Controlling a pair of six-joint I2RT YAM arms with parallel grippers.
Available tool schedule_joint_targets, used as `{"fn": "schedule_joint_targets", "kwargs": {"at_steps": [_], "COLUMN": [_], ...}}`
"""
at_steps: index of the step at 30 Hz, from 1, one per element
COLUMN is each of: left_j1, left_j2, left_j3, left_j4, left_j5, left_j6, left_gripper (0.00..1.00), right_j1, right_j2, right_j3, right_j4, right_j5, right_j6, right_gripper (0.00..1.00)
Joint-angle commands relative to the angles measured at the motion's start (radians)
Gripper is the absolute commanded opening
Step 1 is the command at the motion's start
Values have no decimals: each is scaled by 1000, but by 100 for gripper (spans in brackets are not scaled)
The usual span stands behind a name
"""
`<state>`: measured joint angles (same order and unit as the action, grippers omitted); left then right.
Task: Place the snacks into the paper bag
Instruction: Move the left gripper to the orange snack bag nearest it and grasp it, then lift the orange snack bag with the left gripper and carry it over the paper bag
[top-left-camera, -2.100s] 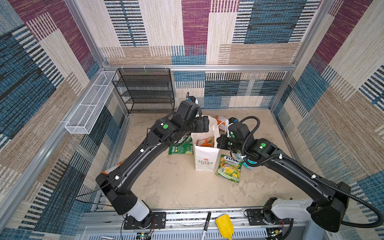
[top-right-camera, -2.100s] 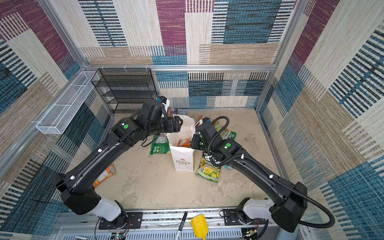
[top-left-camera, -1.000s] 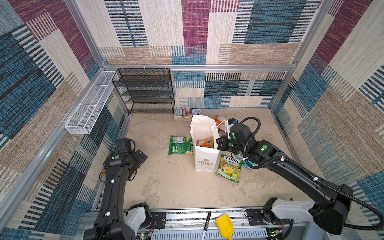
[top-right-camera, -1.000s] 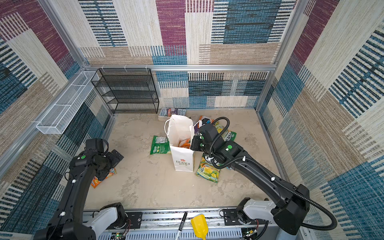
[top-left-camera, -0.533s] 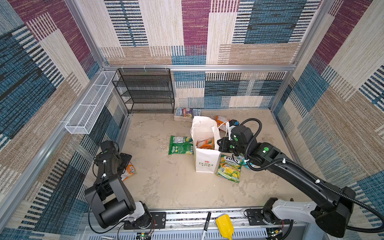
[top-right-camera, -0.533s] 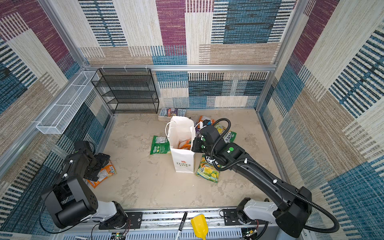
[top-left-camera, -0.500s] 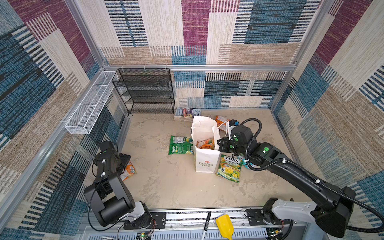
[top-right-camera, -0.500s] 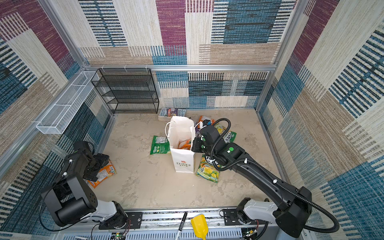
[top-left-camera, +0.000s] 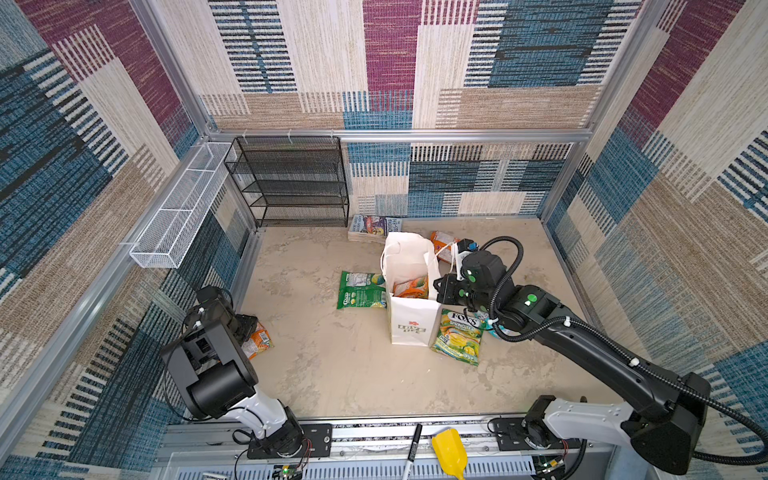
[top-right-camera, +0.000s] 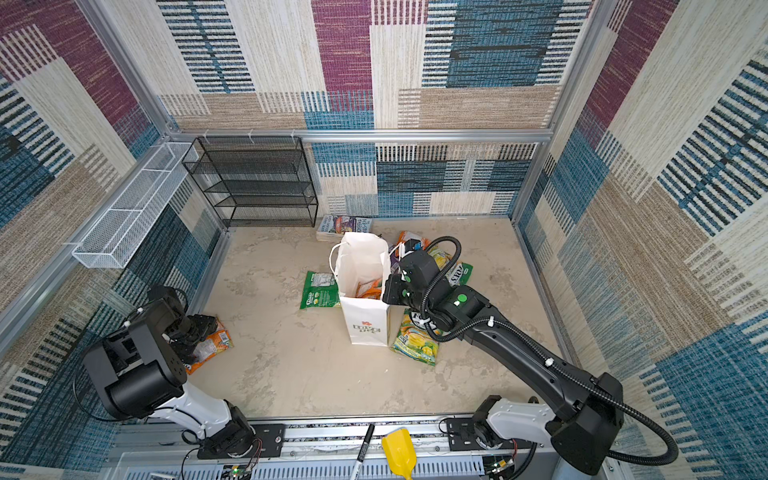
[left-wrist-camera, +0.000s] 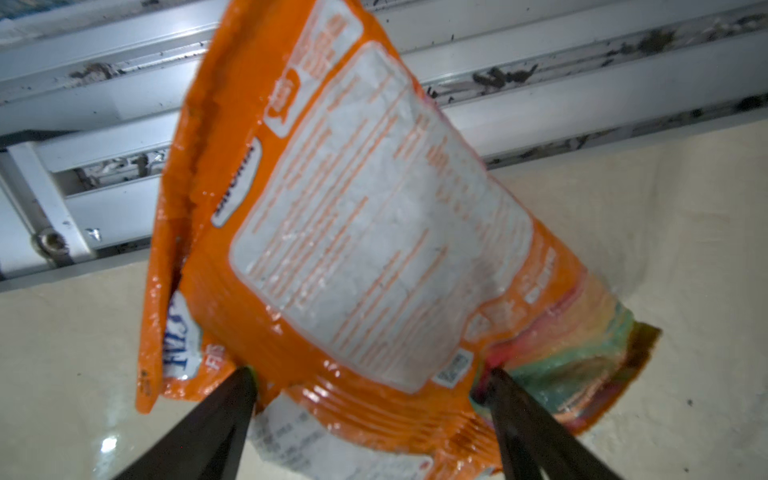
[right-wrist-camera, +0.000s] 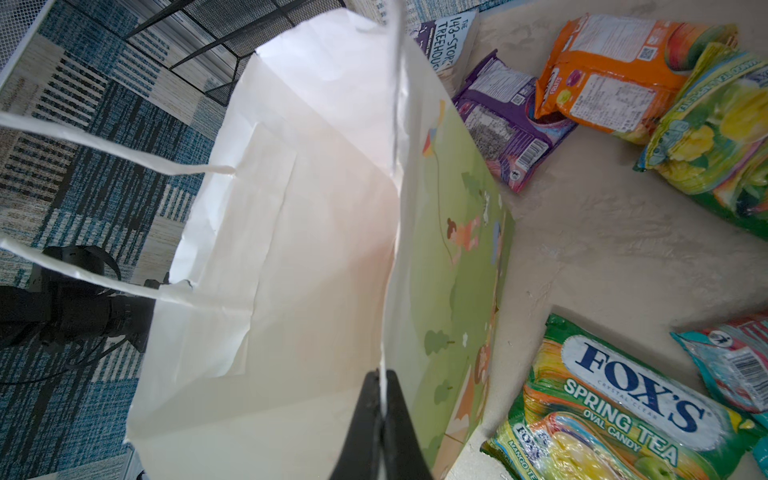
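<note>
The white paper bag (top-left-camera: 411, 328) (top-right-camera: 365, 326) stands upright mid-floor with an orange snack (top-left-camera: 411, 286) inside. My right gripper (right-wrist-camera: 382, 376) (top-left-camera: 436, 286) is shut on the bag's rim (right-wrist-camera: 390, 208). Far left, near the wall, my left gripper (left-wrist-camera: 368, 376) (top-left-camera: 249, 328) is open, its fingertips (left-wrist-camera: 245, 374) straddling an orange snack packet (left-wrist-camera: 353, 208) (top-right-camera: 210, 347) lying on the floor. A green packet (top-left-camera: 359, 291) lies left of the bag. A FOX'S packet (right-wrist-camera: 623, 415) (top-left-camera: 457, 336) lies to its right. Purple (right-wrist-camera: 507, 124), orange (right-wrist-camera: 602, 75), yellow-green (right-wrist-camera: 719, 137) and teal (right-wrist-camera: 731, 365) packets lie nearby.
A book (top-left-camera: 374, 226) lies behind the bag. A black wire shelf (top-left-camera: 291, 183) stands at the back wall. A white wire basket (top-left-camera: 178, 208) hangs on the left wall. A marker (top-left-camera: 411, 449) and a yellow scoop (top-left-camera: 449, 451) lie on the front rail.
My left arm swung from above the bag to the far left and came down over the orange packet, jaws widening slightly. The right gripper kept its hold on the bag's rim.
</note>
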<state>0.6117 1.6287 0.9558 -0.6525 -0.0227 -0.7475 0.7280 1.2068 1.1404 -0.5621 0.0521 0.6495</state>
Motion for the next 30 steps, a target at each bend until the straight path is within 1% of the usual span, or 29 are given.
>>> {"fn": "schedule_joint_targets", "kwargs": {"at_steps": [1, 7, 9, 11, 14, 17, 23, 27, 30], "left_j1": [-6, -23, -35, -53, -74, -79, -92, -112, -149], "left_j2": [21, -3, -26, -61, -119, -169, -309, -411, -484], "left_j3": [-13, -56, -70, -93, -129, -160, -185, -154, -101], "left_j4": [22, 50, 50, 51, 59, 59, 53, 11, -39], "left_j5": [56, 97, 105, 110, 113, 131, 212, 261, 284], "left_j6": [25, 36, 38, 37, 33, 27, 45, 69, 91], "left_gripper": [83, 67, 61, 53, 43, 39, 31, 28, 27], "right_j1": [1, 1, 0, 1, 1, 1, 0, 1, 1], "right_j2": [2, 2, 3, 3, 6, 10, 15, 14, 17], "right_j3": [-5, -5, -4, -2, -1, 2, 9, 12, 18], "right_j4": [16, 18, 18, 19, 20, 20, 21, 21, 18], "right_j5": [-14, -16, -16, -14, -14, -18, -16, -15, -12], "right_j6": [-4, -2, -2, 0, 1, 1, 6, 9, 10], "right_gripper": [0, 0, 0, 0, 0, 0, 0, 0, 0]}}
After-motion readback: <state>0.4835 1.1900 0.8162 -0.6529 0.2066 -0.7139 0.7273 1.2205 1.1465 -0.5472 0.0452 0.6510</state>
